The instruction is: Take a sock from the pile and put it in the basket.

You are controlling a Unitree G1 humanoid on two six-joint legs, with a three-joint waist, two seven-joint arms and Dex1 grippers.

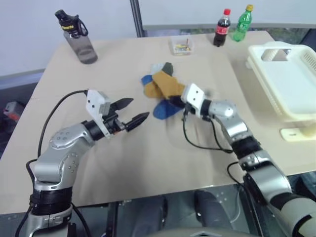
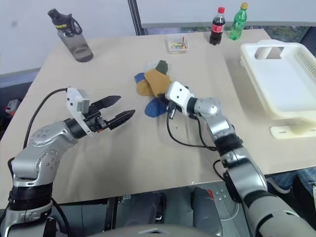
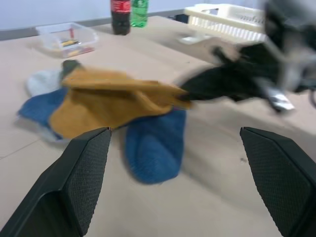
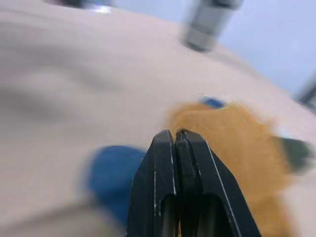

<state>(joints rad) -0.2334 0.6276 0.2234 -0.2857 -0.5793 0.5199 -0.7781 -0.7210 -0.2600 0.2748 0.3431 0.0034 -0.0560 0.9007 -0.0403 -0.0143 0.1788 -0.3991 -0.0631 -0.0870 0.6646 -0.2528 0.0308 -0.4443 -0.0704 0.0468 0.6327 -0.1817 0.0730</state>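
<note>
Your right tool [image 3: 185,95] is pinched on the mustard sock [image 1: 167,85] at the pile [image 2: 153,84], mid-desk. Left tool [image 1: 132,112] hangs spread, idle. Next: lift clear, carry to the basket [image 1: 276,84] at the right edge.

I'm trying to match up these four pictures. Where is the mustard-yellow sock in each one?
Left eye view: the mustard-yellow sock lies mid-table, just right of centre.
Right eye view: it lies mid-table, at the centre.
Left wrist view: it lies beyond the left fingers, draped over other socks.
Right wrist view: it lies just past the right fingers, blurred.
Shared landmark: the blue sock beside it.
</note>
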